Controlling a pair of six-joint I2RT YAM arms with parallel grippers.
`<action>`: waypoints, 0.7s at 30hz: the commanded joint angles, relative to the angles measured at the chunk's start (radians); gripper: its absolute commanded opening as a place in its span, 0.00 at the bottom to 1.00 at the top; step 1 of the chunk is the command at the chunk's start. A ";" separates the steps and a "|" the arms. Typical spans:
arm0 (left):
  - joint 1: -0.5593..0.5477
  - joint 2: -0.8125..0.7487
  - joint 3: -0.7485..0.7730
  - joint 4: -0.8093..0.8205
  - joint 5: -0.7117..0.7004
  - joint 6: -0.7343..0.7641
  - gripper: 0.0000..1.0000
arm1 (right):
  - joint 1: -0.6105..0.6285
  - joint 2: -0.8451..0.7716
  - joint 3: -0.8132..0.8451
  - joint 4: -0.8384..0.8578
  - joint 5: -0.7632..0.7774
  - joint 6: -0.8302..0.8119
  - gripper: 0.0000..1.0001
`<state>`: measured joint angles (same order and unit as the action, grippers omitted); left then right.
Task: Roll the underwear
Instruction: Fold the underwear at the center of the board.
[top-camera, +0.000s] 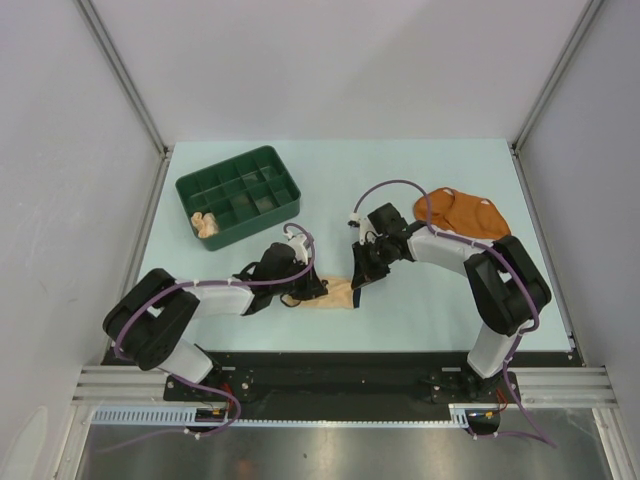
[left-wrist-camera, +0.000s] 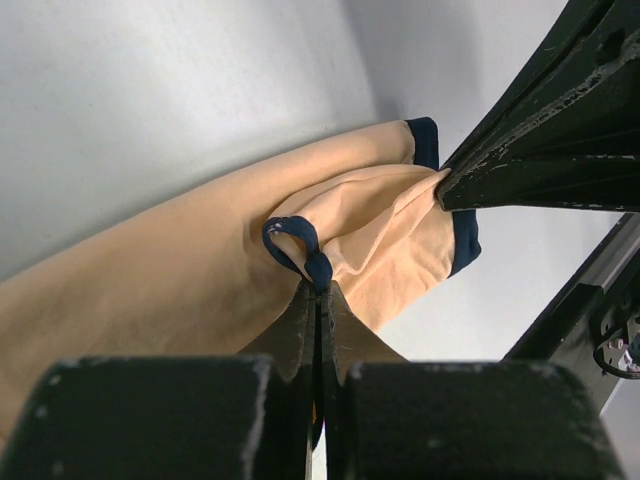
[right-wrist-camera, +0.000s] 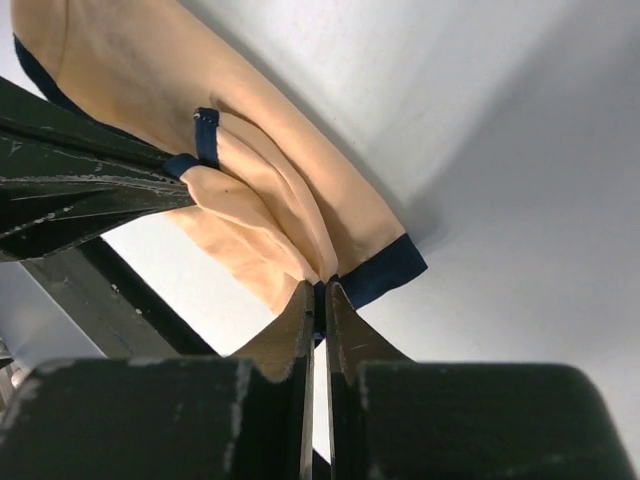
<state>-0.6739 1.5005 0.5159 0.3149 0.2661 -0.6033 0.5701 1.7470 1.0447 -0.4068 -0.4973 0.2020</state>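
The cream underwear (top-camera: 338, 295) with dark trim lies bunched on the table between both arms. My left gripper (top-camera: 316, 288) is shut on a loop of its dark trim (left-wrist-camera: 305, 255), seen up close in the left wrist view (left-wrist-camera: 318, 287). My right gripper (top-camera: 359, 283) is shut on the cloth's far end (right-wrist-camera: 320, 285), beside a dark band (right-wrist-camera: 385, 270). The cream cloth (right-wrist-camera: 150, 70) stretches between the two grips. A rust-orange underwear (top-camera: 461, 212) lies flat at the back right. A pale peach underwear (top-camera: 206, 222) sits bundled in a tray compartment.
A dark green compartment tray (top-camera: 262, 160) stands at the back left of the pale table. In each wrist view the other gripper's black fingers (left-wrist-camera: 530, 160) (right-wrist-camera: 80, 190) show close by. White walls enclose the table on three sides.
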 joint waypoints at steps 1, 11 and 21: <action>0.010 0.006 -0.007 0.042 0.013 -0.012 0.00 | 0.005 -0.001 0.002 0.020 0.048 -0.006 0.04; 0.019 -0.008 0.019 0.001 0.012 -0.010 0.13 | 0.005 0.037 0.002 0.065 0.132 -0.036 0.00; -0.009 -0.218 0.087 -0.181 -0.145 -0.003 0.75 | 0.005 0.080 0.002 0.091 0.164 -0.021 0.00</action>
<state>-0.6621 1.3560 0.5625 0.1757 0.1902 -0.6018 0.5743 1.7969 1.0447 -0.3496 -0.3851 0.1860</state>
